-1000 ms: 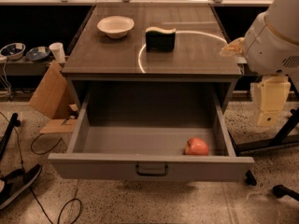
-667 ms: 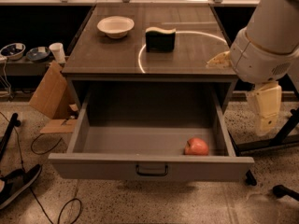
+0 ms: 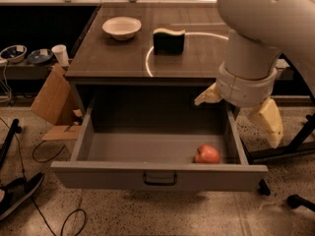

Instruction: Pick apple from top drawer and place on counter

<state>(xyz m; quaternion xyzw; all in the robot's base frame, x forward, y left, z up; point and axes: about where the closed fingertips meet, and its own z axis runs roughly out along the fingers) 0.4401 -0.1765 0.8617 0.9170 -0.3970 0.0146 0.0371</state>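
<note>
Top drawer (image 3: 157,175) pulled fully open, its front panel with the dark handle facing me. Apple (image 3: 206,154) sits inside on the drawer floor, front right corner, close behind the front panel and near the right wall. Nothing is touching it.

Gripper (image 3: 236,122) hangs at the right side of the cabinet, above the drawer's right rear part, just under the counter edge. Its two pale yellow fingers (image 3: 268,121) are spread wide apart and hold nothing; one points left over the drawer, the other hangs outside the right wall. It is well apart from the apple, higher and further back. The big white arm (image 3: 256,28) fills the upper right and hides the counter's right edge.

Counter (image 3: 118,58) is a dark wood-grain top. On it a white bowl (image 3: 121,27) at back left and a black block with a yellowish top (image 3: 169,41) near the middle, with a thin curved light streak (image 3: 147,65) running around the block.

Left of the cabinet: cardboard (image 3: 51,102) leaning against it, a paper cup (image 3: 60,54) and small dishes (image 3: 13,53) on a low ledge. Speckled floor (image 3: 197,215), with cables at left.
</note>
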